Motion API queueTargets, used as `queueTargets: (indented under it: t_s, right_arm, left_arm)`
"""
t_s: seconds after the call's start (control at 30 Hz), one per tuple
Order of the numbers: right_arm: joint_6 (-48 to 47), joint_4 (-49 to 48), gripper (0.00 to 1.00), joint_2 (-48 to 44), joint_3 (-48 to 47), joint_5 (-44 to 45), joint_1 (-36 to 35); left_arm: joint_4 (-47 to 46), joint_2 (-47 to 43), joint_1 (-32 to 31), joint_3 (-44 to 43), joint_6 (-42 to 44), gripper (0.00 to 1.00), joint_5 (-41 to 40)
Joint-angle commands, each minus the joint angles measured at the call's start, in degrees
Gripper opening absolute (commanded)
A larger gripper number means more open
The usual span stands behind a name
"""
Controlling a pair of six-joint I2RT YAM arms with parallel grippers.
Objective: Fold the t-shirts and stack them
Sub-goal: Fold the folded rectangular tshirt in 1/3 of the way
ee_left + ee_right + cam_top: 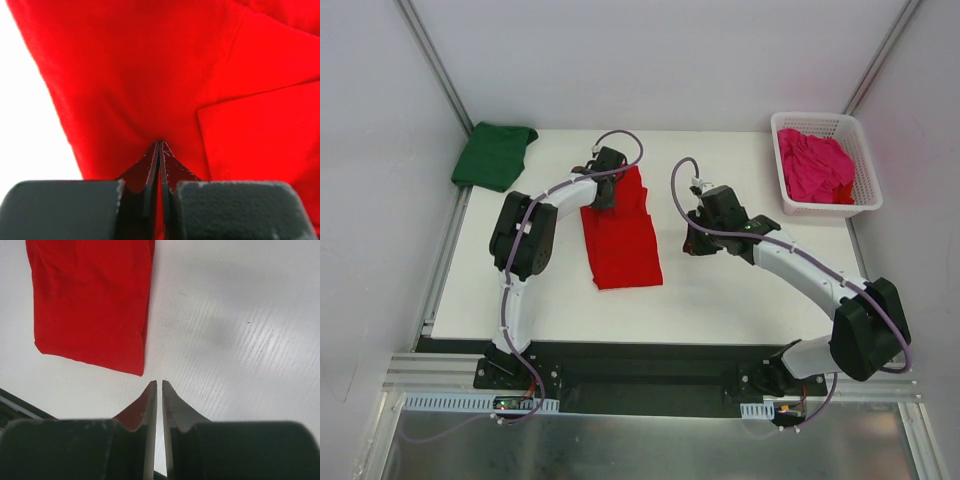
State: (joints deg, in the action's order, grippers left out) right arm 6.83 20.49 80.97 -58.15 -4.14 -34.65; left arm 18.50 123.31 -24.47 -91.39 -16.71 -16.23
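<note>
A: Because the red t-shirt (620, 235) is already a long narrow strip in the middle of the tabletop (720, 300), I think the step now is to fold it in half, end to end. Where is it held?

B: At its far end. The left gripper (606, 195) is closed there. In the wrist view the creases of the cloth run together into its tips, so it seems to pinch the red fabric.

A: And the right gripper (159, 384)?

B: It is to the right of the red t-shirt, over bare tabletop. Its jaws are almost together, with nothing between them.

A: Then only one point is carried. I would lift low and bring the far edge straight to the near hem, not sideways, or the strip may twist. The right gripper could take the other far corner, or press the middle.

B: Agreed. And the others?

A: The green t-shirt (495, 155) lies to the far left of the red one, at the tabletop's corner. The pink t-shirt (815, 165) is crumpled in the white basket (868, 180), to the far right of the red one.
</note>
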Motion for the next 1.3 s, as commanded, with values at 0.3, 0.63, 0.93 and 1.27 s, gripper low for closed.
queueTargets:
  t_s: [0.3, 0.63, 0.93, 1.27]
  right_arm:
    - [-0.2, 4.0, 0.12, -7.9, 0.5, 2.9, 2.0]
    - [-0.2, 4.3, 0.12, -8.5, 0.4, 2.4, 3.1]
    - [0.0, 4.6, 0.12, -9.0, 0.5, 2.2, 3.2]
    - [0.4, 4.8, 0.12, -9.4, 0.5, 2.2, 3.2]
  left_arm:
    - [2.8, 5.6, -5.8, -5.0, 0.4, 0.0, 3.9]
    - [2.9, 3.1, -7.4, 1.4, -2.4, 0.0, 3.6]
    - [2.9, 1.2, -7.3, 5.2, -3.0, 0.0, 0.6]
    - [2.9, -0.6, -7.1, 9.6, -4.6, 0.0, -0.5]
